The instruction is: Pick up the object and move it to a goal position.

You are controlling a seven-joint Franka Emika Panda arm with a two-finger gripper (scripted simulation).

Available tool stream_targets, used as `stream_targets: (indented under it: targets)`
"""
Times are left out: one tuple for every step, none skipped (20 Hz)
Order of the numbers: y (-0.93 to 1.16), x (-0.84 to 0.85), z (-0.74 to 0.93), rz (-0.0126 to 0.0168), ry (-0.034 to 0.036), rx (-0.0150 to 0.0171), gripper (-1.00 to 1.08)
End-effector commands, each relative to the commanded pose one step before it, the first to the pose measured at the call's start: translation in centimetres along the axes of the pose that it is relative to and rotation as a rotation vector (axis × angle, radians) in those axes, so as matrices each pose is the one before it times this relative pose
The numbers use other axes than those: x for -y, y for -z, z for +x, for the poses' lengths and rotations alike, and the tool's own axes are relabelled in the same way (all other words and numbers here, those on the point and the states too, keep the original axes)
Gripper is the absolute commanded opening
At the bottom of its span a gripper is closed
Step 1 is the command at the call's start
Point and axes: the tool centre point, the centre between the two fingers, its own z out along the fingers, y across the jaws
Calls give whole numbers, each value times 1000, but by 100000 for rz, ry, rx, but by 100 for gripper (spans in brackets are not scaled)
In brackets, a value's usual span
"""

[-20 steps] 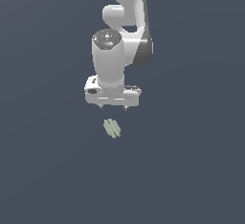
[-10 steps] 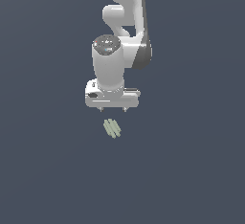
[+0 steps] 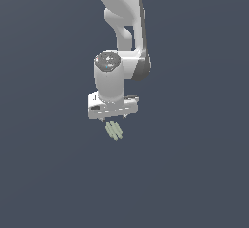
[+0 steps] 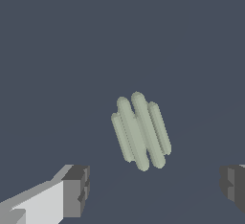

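Lower than a second ago: claw (image 3: pixel 113 119) down closer over the object (image 3: pixel 114 131), arm body shifted slightly toward the exterior view's left across the three exterior pictures. Object unmoved over that second, same spot and same slant on the dark counter (image 3: pixel 194 173). Reads as the approach stage of the pick, descent under way, grasp not yet made, carry to the goal not begun. No goal marker visible in either view.

Claw spread wide, holding nothing. In the wrist view, one dark fingertip (image 4: pixel 76 189) on one side and the other fingertip (image 4: pixel 233 185) at the opposite edge, the object (image 4: pixel 140 129) lying beyond them and apart from both, nearer the first. In the exterior view, object just below the claw's underside, its upper end not hidden by the white body; contact hard to judge there, but the wrist view shows clear counter between pads and object.

Likely still needed: more descent, and perhaps a small sideways correction to centre the piece.

Count: one arm, one claw with two fingers, one object of four joined ribs, one counter.
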Motion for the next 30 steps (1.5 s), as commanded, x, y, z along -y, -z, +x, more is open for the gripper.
stream_targets:
  targets:
    - [-1421,-218,59,26,6662,22,100]
    - [-550,-76,15,35,2607,-17,100]
    - [-520,-69,8,45,2464,-24,100]
    - [-490,-62,3,53,2322,-30,100]
    - [-460,-54,-1,59,2180,-35,100]
    - [-430,-48,-5,63,2038,-39,100]
    - [-400,-42,-8,65,1896,-43,100]
    - [-370,-36,-9,65,1755,-45,100]
    - [-340,-31,-11,64,1613,-46,100]
    - [-311,-27,-12,62,1471,-46,100]
    - [-281,-22,-11,59,1332,-45,100]
    - [-251,-19,-11,55,1190,-44,100]
    - [-221,-16,-11,50,1050,-41,100]
    - [-192,-14,-11,44,906,-37,100]
    - [-162,-10,-8,38,770,-33,100]
    - [-133,-9,-8,32,628,-28,100]
    - [-103,-7,-7,25,487,-22,100]
    - [-74,-3,-4,18,351,-16,100]
    - [-44,-4,-4,11,207,-10,100]
    - [-15,-1,-1,4,69,-3,100]
    - [56,9,-21,16,-466,82,100]
    - [-34,-1,-2,0,0,0,100]
    - [-103,-4,-5,0,0,0,100]
    - [-170,-6,-8,0,0,0,100]
    - [-232,27,11,-3,68,-11,100]
    - [-305,-11,-16,0,0,0,100]
    - [-365,23,2,-2,68,-10,100]
    - [-437,-14,-26,0,0,0,100]
    - [-494,21,-7,-2,68,-10,100]
    - [-555,19,-11,-2,68,-11,100]
